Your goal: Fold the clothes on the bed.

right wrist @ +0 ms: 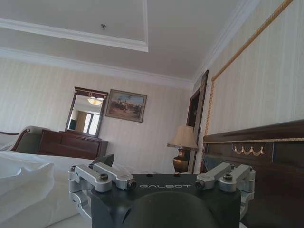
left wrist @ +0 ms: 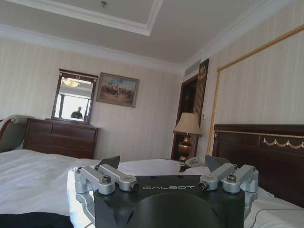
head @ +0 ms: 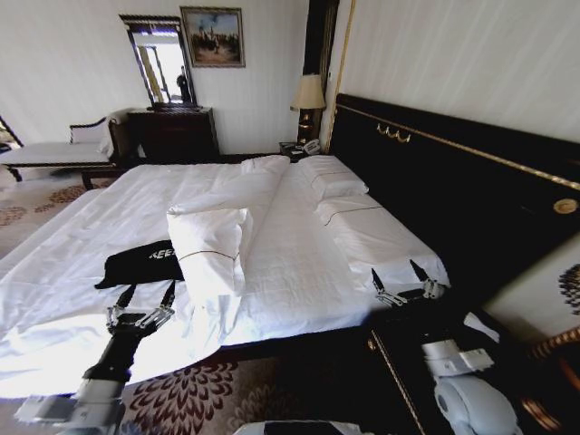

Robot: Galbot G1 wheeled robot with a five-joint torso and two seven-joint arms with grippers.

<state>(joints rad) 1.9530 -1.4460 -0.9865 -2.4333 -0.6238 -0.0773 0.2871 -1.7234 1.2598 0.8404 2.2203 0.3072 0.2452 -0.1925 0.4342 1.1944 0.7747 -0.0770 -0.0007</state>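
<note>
Both grippers spread open at the bed's (head: 299, 263) near edge.
The black T-shirt (head: 145, 262), apparently folded, lies near-left, just beyond the left gripper (head: 146, 295); the right gripper (head: 397, 276) hovers well apart.

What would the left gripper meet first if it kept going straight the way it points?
Most likely the black T-shirt. The left gripper is open, hovering low over the bed with its fingertips aimed at the shirt's near edge. How high it sits above the sheet is unclear, so it might skim over.
</note>
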